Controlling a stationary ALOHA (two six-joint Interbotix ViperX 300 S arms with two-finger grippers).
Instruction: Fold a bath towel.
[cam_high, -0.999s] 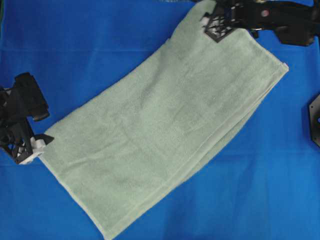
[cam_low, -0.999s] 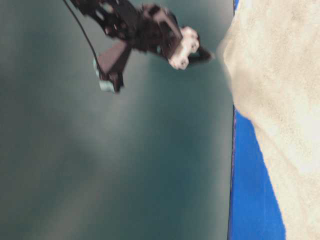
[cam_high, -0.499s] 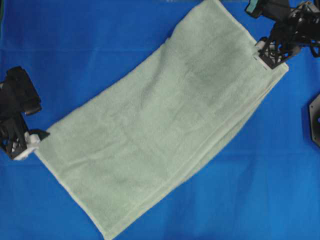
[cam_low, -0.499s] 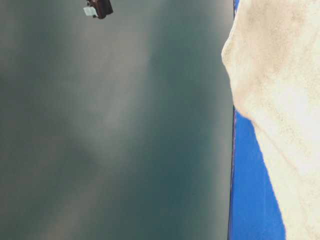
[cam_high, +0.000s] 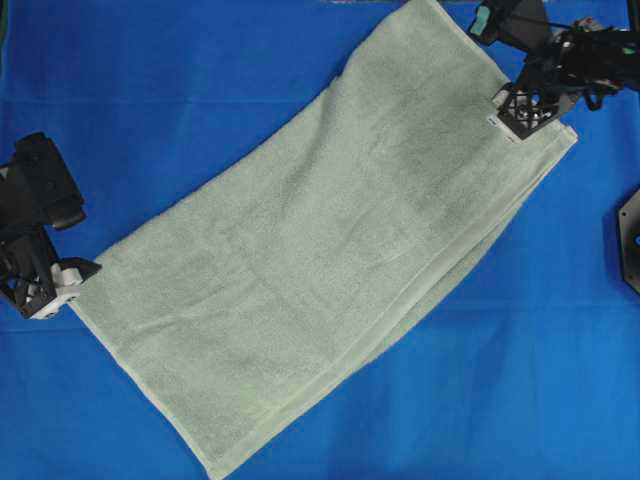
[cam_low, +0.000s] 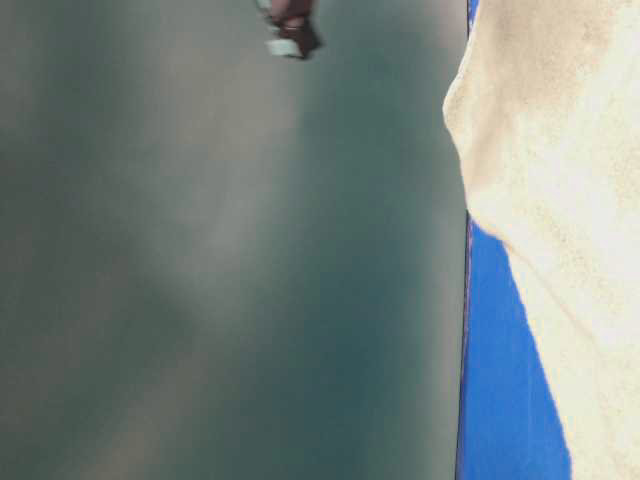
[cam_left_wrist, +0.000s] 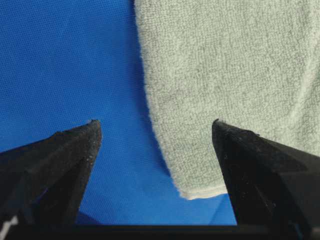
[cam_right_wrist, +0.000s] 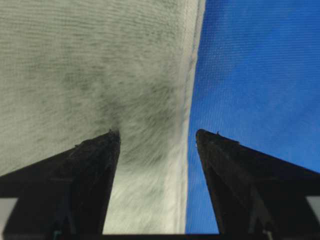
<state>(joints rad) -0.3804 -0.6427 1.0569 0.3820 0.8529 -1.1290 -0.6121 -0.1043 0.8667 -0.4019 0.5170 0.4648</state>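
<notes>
The bath towel (cam_high: 320, 250), pale sage-green terry, lies flat and diagonal on the blue sheet (cam_high: 160, 90), from the near left to the far right. My left gripper (cam_high: 50, 288) sits at its left corner, just off the cloth. In the left wrist view the left gripper (cam_left_wrist: 155, 122) is open, with the towel's corner (cam_left_wrist: 195, 187) lying between the fingers, ungripped. My right gripper (cam_high: 525, 110) hovers over the far right corner. In the right wrist view the right gripper (cam_right_wrist: 157, 132) is open, straddling the hemmed edge (cam_right_wrist: 189, 75).
A black fixture (cam_high: 630, 240) juts in at the right edge of the overhead view. In the table-level view the towel (cam_low: 560, 200) fills the right side above the blue sheet (cam_low: 510, 370), and a bit of the right arm (cam_low: 290, 25) shows at the top.
My right gripper has moved from the middle of the towel's far end over to its far right corner. The left gripper has shifted slightly left. The towel has not moved.
</notes>
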